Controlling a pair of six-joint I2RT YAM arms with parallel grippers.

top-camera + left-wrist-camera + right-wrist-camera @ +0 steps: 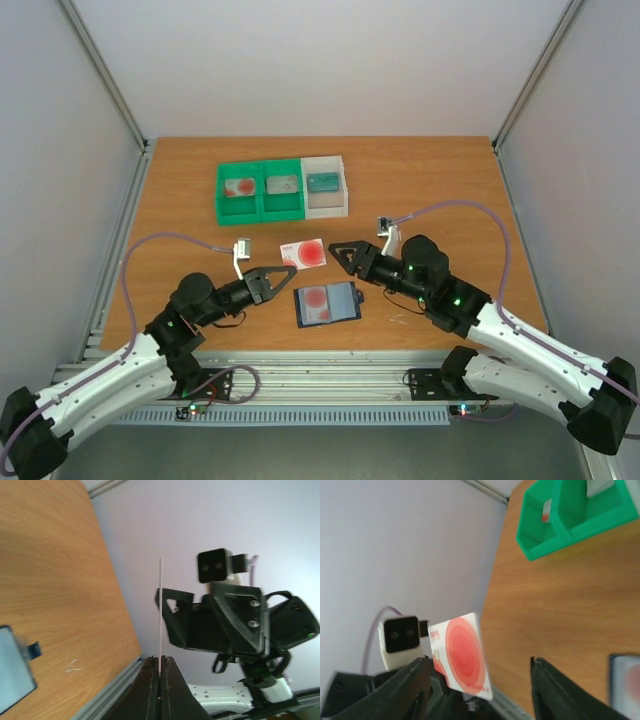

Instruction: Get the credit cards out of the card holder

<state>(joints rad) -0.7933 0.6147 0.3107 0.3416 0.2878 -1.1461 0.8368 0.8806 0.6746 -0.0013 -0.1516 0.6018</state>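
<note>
White, thin and red-blotched, one credit card is sitting pinched in my left jaws, my right jaws are hanging released beside it, and the black-edged card holder is lying on the wooden worktop.

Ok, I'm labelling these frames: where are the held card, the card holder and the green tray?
held card (311,254): top view, its red blotch.
card holder (346,302): top view, right-hand pocket.
green tray (260,216): top view, front wall.
</note>
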